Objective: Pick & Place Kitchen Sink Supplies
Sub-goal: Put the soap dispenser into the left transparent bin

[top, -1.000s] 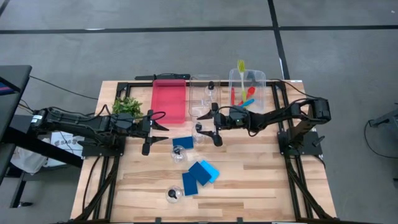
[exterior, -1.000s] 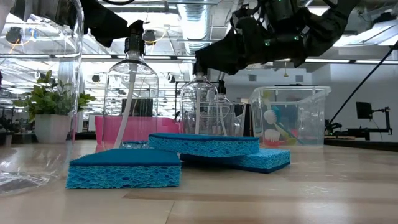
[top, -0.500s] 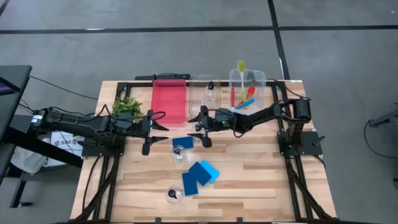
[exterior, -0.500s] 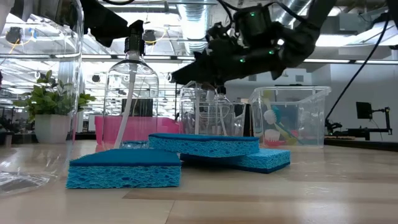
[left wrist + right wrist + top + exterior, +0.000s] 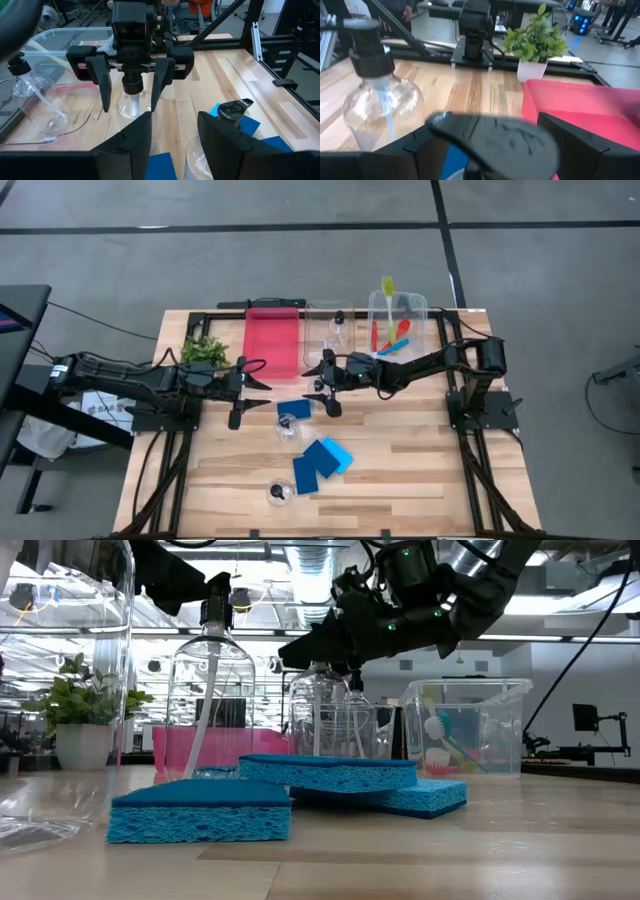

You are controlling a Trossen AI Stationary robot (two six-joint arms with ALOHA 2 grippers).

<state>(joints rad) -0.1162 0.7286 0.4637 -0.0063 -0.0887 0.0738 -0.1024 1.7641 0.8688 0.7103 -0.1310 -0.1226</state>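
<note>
My right gripper (image 5: 323, 385) is open and hangs over a small clear bottle that stands upright on the table. Its fingers stand on either side of that bottle's black cap (image 5: 132, 85) with a gap on each side, as the left wrist view shows. My left gripper (image 5: 243, 390) is open and waits in front of the plant, touching nothing. A second bottle (image 5: 288, 426) stands by a blue sponge (image 5: 295, 409). Three more sponges (image 5: 322, 460) overlap toward the near edge. A third bottle (image 5: 278, 492) stands at the near edge. Brushes (image 5: 392, 330) lean in the right-hand clear bin.
The red tray (image 5: 272, 340) lies at the far side, with a clear bin (image 5: 322, 315) holding another bottle (image 5: 338, 330) beside it. The leafy plant (image 5: 205, 350) stands next to my left arm. Bare wood lies right of the sponges.
My right gripper has moved toward the table's left, away from the brush bin, and has come over the standing bottle so that its open fingers flank the cap. The left arm, bottles and sponges have stayed where they were.
</note>
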